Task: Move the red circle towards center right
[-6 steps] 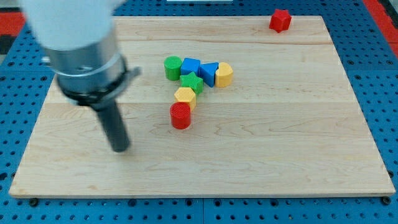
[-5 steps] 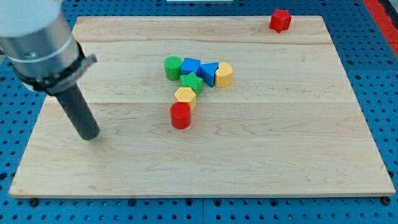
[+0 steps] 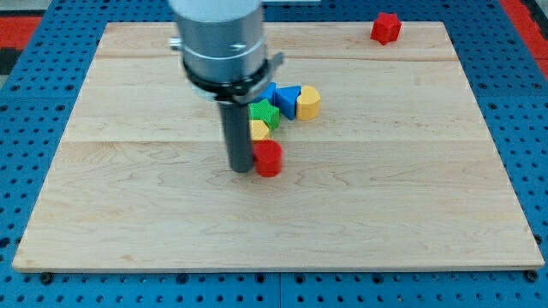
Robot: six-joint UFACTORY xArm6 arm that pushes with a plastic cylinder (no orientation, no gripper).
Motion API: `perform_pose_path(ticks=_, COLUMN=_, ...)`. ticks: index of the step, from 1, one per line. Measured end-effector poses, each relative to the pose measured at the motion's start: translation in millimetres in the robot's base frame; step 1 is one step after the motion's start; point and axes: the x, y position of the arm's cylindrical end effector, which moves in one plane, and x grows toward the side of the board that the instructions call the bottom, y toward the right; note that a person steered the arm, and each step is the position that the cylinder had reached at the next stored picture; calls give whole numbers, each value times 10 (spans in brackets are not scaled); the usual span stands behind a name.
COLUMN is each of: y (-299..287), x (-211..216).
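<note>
1. Fingers: none fitted. You work with a straight dark rod; my tip (image 3: 242, 169) rests on the surface (image 3: 128, 214), so there is nothing to spread or pinch.
2. Red circle (image 3: 268, 159): a short red cylinder, touching or just beside my tip on the view's right, a little left of the board's middle.
3. Handling, as a judgement: small, rigid and light; it should slide easily on the smooth wood. Its round wall may roll off a glancing contact, so meet it on the side facing the view's left, square through its middle, and push towards the view's right.
4. Yellow block (image 3: 259, 130): just above the red circle, towards the view's top, partly hidden by the rod; shape unclear.
5. Green block (image 3: 265, 113): ridged, above the yellow one, close by the rod.
6. Blue triangle (image 3: 287, 100): up and to the right of my tip, with a blue block (image 3: 270, 90) half hidden beside it.
7. Yellow heart (image 3: 308, 102): touching the blue triangle's right side.
8. Red block (image 3: 385, 28): well apart, at the top right edge.
9. Obstruction: the path rightward from the red circle looks open; the cluster lies above that line and only an upward drift would catch it.
</note>
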Motion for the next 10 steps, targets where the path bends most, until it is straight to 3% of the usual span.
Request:
perform_pose_path(ticks=3, y=774, x=-5)
perform_pose_path(ticks=6, y=1037, x=-673)
perform_pose_path(ticks=7, y=1023, x=-717)
perform_pose_path(ticks=9, y=893, x=-237)
perform_pose_path(ticks=10, y=1123, x=-408)
